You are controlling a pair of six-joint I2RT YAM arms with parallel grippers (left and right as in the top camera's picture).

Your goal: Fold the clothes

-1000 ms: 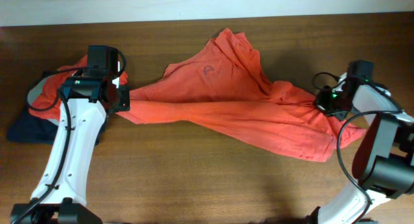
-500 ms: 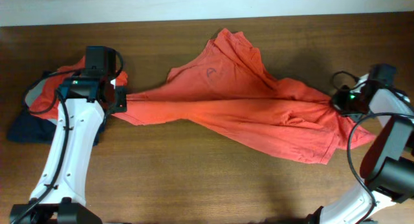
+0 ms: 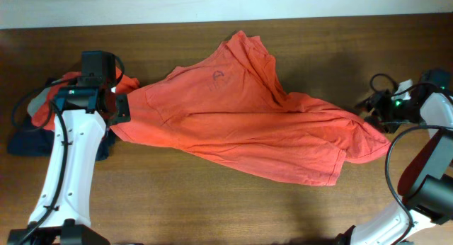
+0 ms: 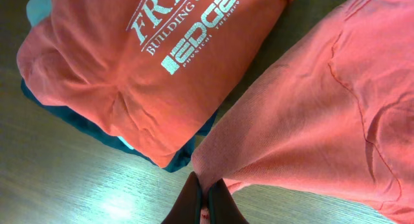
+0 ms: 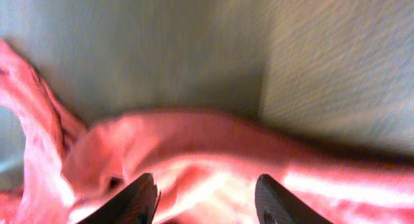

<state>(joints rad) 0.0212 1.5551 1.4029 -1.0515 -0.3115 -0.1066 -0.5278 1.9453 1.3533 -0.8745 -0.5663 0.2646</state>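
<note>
Right claw (image 5: 207, 199) has just let go: jaws apart, nothing pinched, cloth lying slack below. Left claw (image 4: 206, 191) stays clamped on the shirt (image 3: 241, 124) corner. The shirt, taut before, now spreads mid-table (image 3: 212, 209) — probably ready for folding.

T-shirt (image 3: 241, 124): orange-red all over, plain, and there's a faint dark squiggle of print ghosting through near the collar.
folded shirt (image 4: 129, 81): red, with silvery-white lettering across it.
garment underneath (image 4: 97, 128): teal up close, reads navy from overhead.
table (image 3: 212, 209): brown wood, darker grain streaks running lengthwise.
left arm (image 3: 71, 160): white links, black joints and cable.
right arm (image 3: 432, 132): white and black, a small green light glowing.
left gripper (image 4: 205, 184): black fingers.
right gripper (image 5: 206, 180): dark fingers against orange-red cloth.
</note>
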